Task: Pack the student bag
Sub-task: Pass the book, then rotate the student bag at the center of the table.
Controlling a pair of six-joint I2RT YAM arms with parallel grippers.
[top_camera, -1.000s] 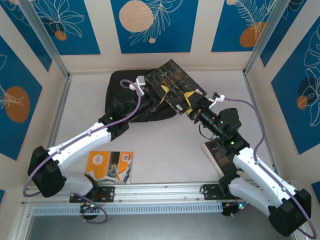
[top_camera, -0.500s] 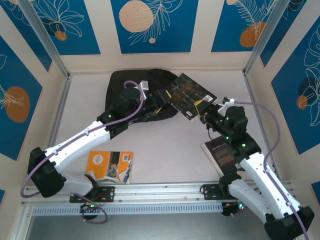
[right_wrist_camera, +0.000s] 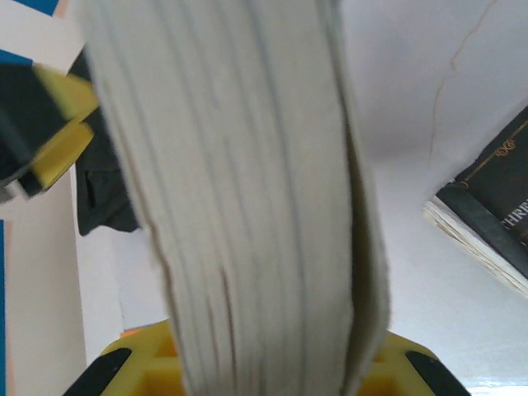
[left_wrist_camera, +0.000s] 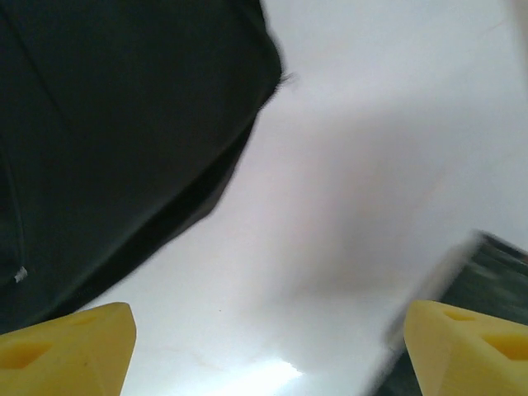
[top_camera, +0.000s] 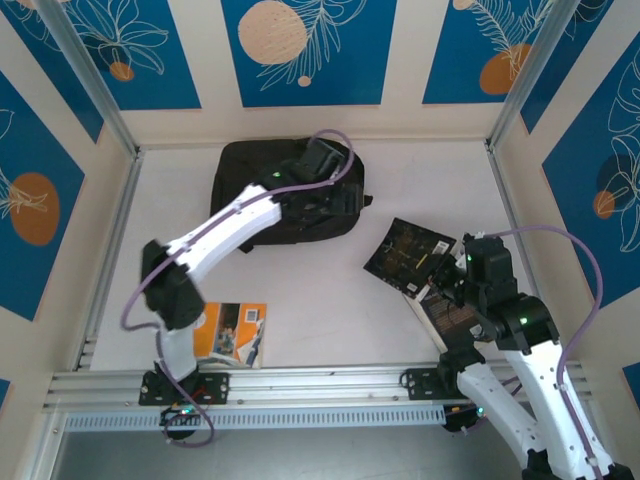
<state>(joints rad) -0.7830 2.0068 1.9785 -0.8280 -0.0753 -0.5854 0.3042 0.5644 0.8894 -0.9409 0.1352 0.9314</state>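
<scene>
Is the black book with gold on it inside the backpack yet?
Out. The right hand grips the book over the table, apart from the backpack.

This looks like a robot lab. 2 robot arms (top_camera: 230,222) sit on a metal rail (top_camera: 320,383) by a white counter (top_camera: 320,300), with blue leaf-picture walls (top_camera: 300,55) around.

Blurred student bag (left_wrist_camera: 107,140) — cropped top and left in left wrist view
</scene>
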